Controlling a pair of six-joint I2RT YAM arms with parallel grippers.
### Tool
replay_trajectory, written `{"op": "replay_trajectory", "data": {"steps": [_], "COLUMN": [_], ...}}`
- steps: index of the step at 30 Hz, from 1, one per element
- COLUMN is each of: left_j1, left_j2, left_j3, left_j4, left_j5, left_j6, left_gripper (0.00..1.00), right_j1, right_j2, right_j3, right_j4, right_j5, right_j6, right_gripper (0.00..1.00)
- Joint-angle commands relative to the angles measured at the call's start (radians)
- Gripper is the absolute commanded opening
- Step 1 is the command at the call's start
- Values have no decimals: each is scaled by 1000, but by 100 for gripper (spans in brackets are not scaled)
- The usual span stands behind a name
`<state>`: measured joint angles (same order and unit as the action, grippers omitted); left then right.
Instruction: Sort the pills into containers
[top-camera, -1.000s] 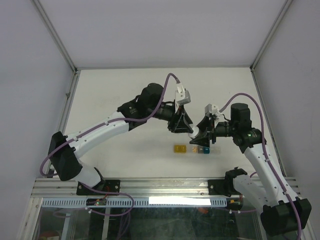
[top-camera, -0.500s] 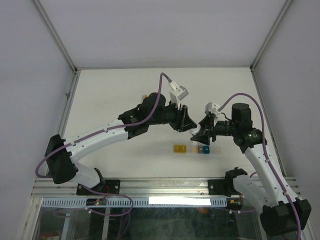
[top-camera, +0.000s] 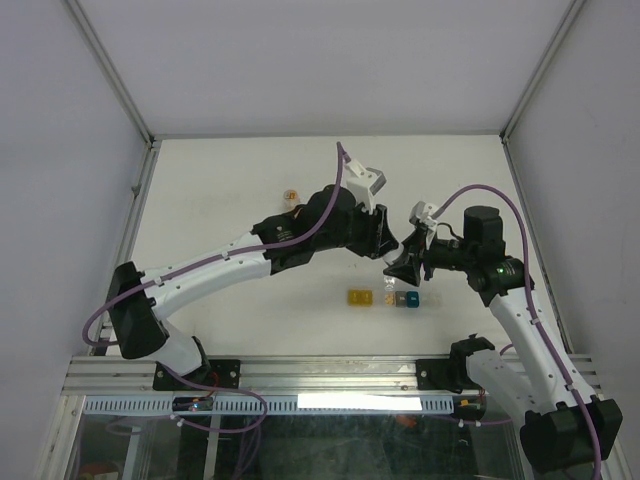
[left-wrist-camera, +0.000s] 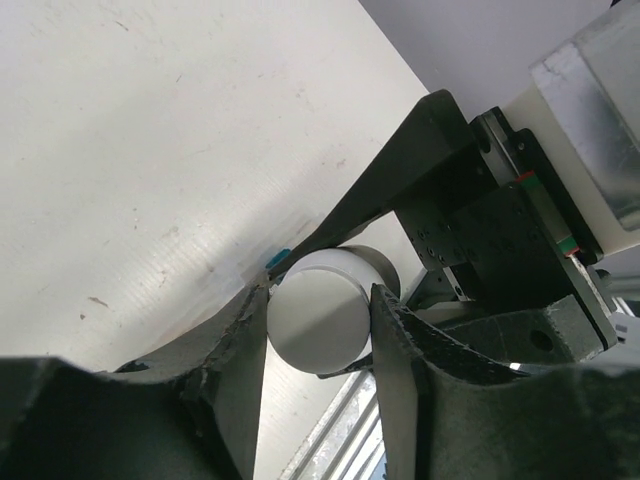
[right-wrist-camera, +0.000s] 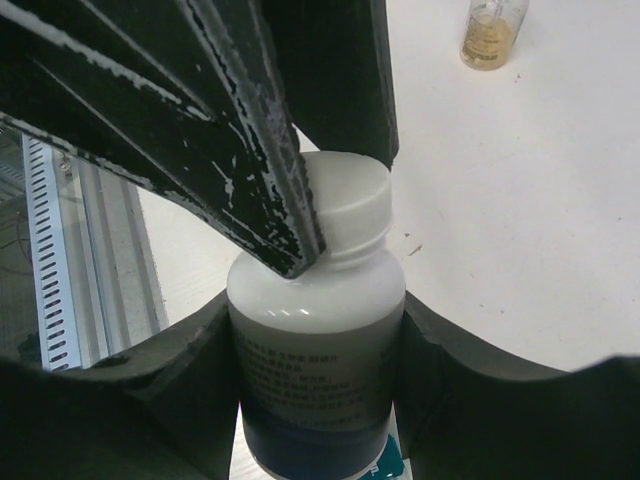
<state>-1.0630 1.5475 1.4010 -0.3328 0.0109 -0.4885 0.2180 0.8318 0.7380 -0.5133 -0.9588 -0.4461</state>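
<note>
Two arms share a white pill bottle (right-wrist-camera: 318, 370): right jaws clasp its body, left jaws pinch its cap (left-wrist-camera: 320, 322). Seemingly uncapping; next, a twist-off.

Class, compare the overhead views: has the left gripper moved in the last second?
Yes. The left gripper turned almost in place, gripping the white bottle held by the right gripper.

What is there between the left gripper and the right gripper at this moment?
A white bottle: the right gripper holds its body, and the left gripper is closed on its cap. Both wrist views show it.
</note>
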Motion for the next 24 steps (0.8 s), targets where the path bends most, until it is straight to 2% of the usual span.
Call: {"op": "replay_trajectory", "data": {"steps": [1, 4, 9, 15, 21, 24], "left_j1": [-32, -10, 31, 33, 34, 33], "left_j2": [-55, -106, -188, -255, -341, -393], "left_j3": [-38, -83, -178, -241, -315, -405], "left_j4": [38, 108, 222, 304, 362, 491], "left_j5": [15, 42, 132, 201, 180, 190], "left_j6": [-38, -51, -84, -65, 60, 145], "left_gripper": [43, 51, 55, 77, 98, 99], "right_j1": [2, -4, -17, -21, -25, -27], "right_j2": [-20, -19, -22, -15, -15, -12], "right_j3": [47, 47, 44, 40, 38, 38], "right_j4": [147, 145, 146, 145, 142, 142], "right_j5": [-122, -160, -251, -286, -337, -357], "right_j6": [15, 17, 19, 18, 12, 15], "right_gripper": [0, 0, 0, 0, 0, 0]}}
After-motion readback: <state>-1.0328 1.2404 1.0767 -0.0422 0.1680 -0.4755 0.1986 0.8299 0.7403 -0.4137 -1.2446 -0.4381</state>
